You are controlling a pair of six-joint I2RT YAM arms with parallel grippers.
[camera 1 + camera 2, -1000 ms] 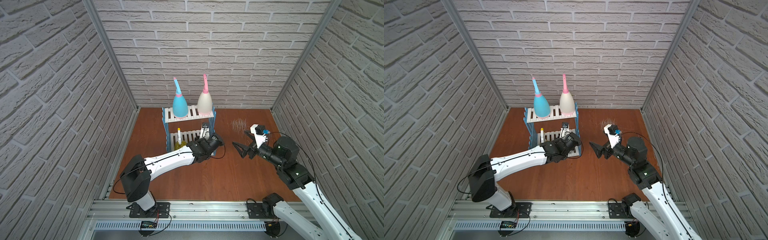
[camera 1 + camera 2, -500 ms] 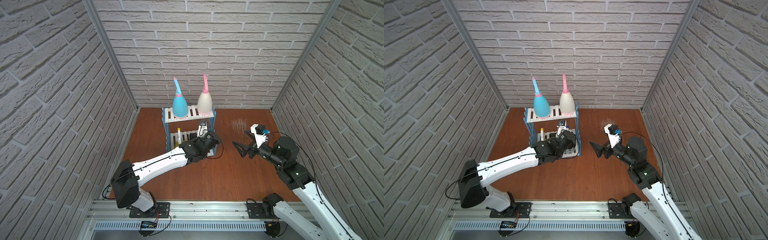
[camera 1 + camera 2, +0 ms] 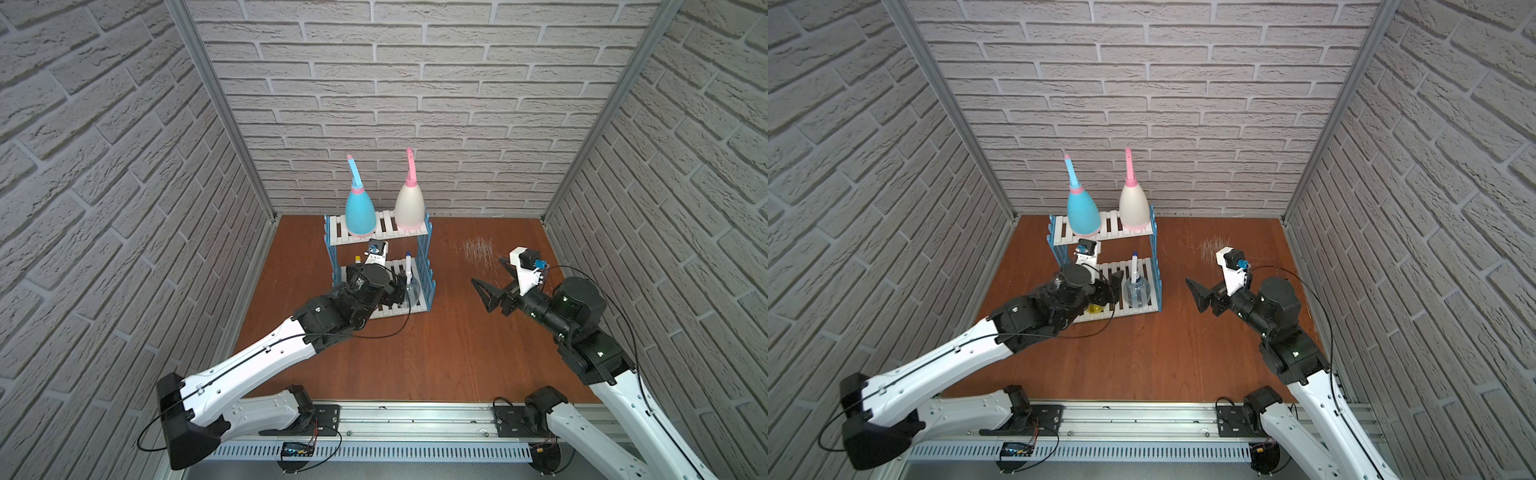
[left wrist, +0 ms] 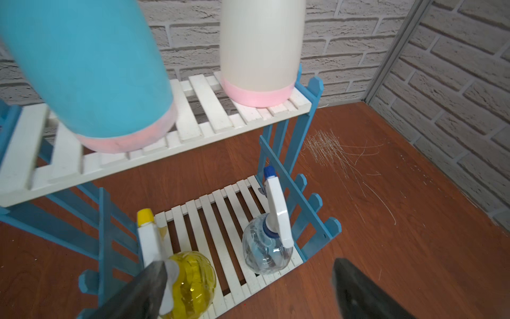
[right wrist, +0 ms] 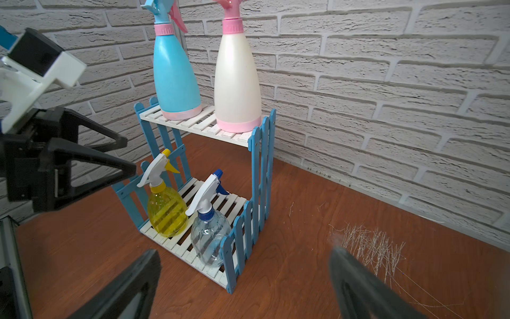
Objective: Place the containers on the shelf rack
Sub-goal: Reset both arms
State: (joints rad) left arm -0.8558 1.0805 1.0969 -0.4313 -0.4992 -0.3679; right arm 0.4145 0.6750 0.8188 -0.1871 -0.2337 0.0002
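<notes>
All four spray bottles sitting on the shelf rack (image 5: 255,165); both grippers released and holding nothing.
Light-blue spray bottle (image 3: 360,212) and cream spray bottle (image 3: 409,208) standing upright side by side on the upper tier; yellow spray bottle (image 5: 164,210) and clear spray bottle (image 5: 211,234) standing upright on the lower tier, clear one nearer the right side frame; left gripper (image 5: 121,156) hovering near the front of the lower tier, jaws spread wide, nothing between them, apart from both bottles in the right wrist view; right gripper (image 3: 487,272) hanging over the brown worktop (image 3: 415,353), well right of the rack, jaws wide, empty; pale scratch marks (image 3: 478,249) showing on the worktop beyond it.
</notes>
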